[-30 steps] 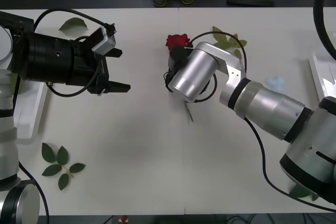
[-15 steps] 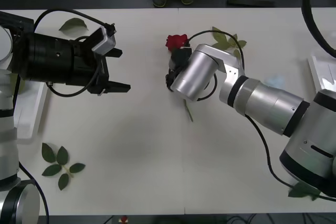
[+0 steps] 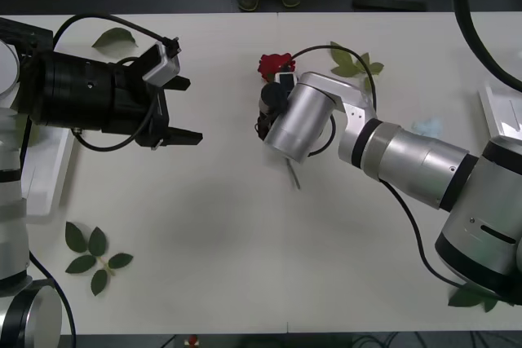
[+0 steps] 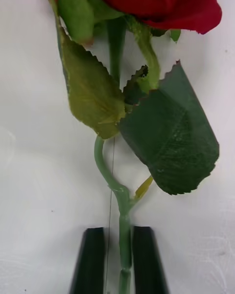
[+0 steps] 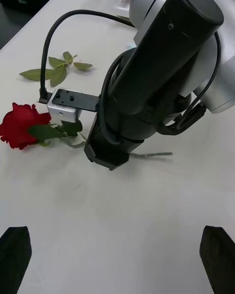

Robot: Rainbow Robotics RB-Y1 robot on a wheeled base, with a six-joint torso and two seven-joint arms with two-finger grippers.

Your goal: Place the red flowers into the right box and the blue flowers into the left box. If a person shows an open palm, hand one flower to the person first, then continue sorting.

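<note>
On the white bench (image 3: pixel 220 242), a leaf sprig (image 3: pixel 92 257) lay nearest us. Farther in, our left gripper (image 3: pixel 181 112) hovered with jaws spread, gripping nothing. Mid-bench, our right gripper (image 4: pixel 116 259) had its jaws either side of the stem of a red rose (image 3: pixel 276 63), the head lying beyond it.

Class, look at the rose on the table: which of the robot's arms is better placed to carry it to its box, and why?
The right. The right gripper has its fingers either side of the stem of the red rose, while the left gripper hovers open, apart from it.
</note>
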